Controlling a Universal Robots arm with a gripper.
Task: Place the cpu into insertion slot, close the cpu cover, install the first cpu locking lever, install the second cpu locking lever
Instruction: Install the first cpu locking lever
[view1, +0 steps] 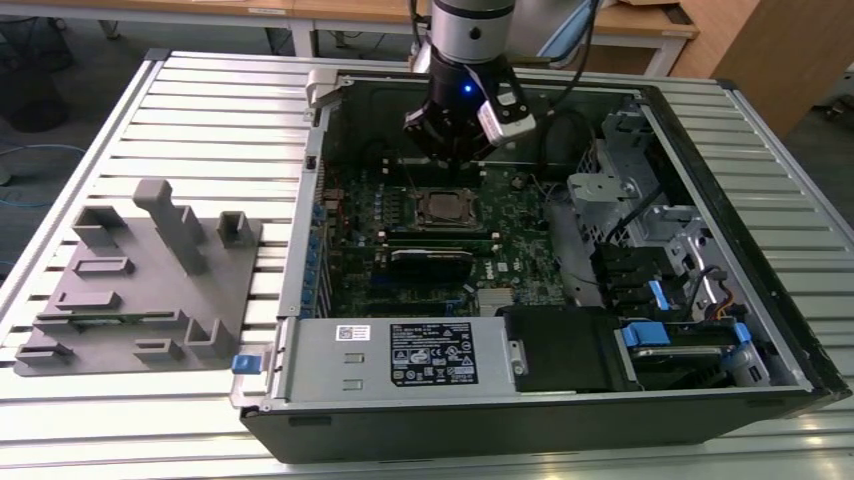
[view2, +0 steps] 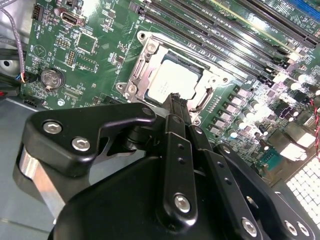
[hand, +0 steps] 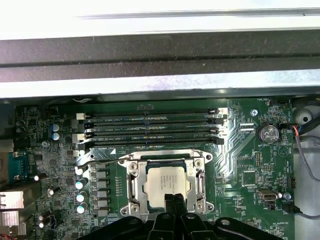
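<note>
The cpu (hand: 164, 181) lies flat in the insertion slot (hand: 131, 209), its silver top showing. The cpu cover (hand: 132, 182) is down around it, framing it through its window. A thin wire locking lever (hand: 100, 163) stands raised beside the slot; it is not latched. My gripper (hand: 175, 201) hangs just above the near edge of the cpu, fingers pressed together with nothing between them. In the second wrist view the black fingers (view2: 176, 107) taper to a point over the cpu (view2: 162, 82). The exterior view shows the gripper (view1: 457, 152) above the cpu (view1: 442, 207).
Long black memory slots (hand: 150, 127) run beside the socket, with capacitors (hand: 80, 185) on another side and a coin battery (hand: 267, 133) further off. The case wall (hand: 160, 55) rises close by. A drive cage (view1: 627, 195), power supply (view1: 400, 355) and grey fixture (view1: 147, 280) stand around.
</note>
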